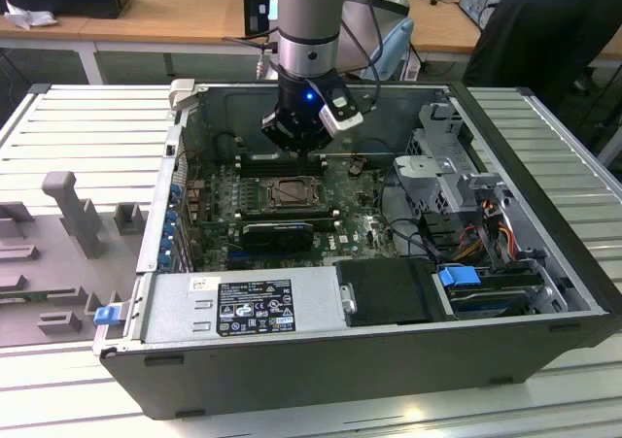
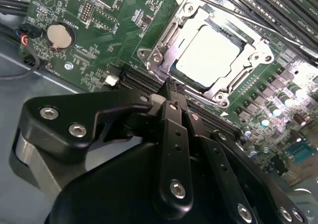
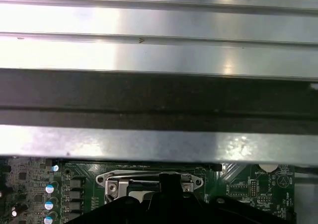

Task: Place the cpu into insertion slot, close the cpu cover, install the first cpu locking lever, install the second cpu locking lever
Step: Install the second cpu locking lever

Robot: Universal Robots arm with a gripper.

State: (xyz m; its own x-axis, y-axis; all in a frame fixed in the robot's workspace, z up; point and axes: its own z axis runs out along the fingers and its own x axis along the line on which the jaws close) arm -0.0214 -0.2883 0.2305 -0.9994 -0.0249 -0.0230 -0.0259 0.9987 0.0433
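1. Your arm (image 1: pixel 309 20) comes down near-vertically in the exterior view, with its wrist section upright.
2. A blue light glows on the black wrist housing (image 1: pixel 303 108), just above the tool.
3. Your gripper (image 1: pixel 309 151) points straight down, hanging low at the end of the arm.
4. In the second wrist view the gripper (image 2: pixel 175 87) has its black fingers (image 2: pixel 172 134) pressed together at the tips, with no gap visible and nothing held between them.
5. In the first wrist view the gripper's (image 3: pixel 169 180) dark tip pokes up as one narrow closed point.
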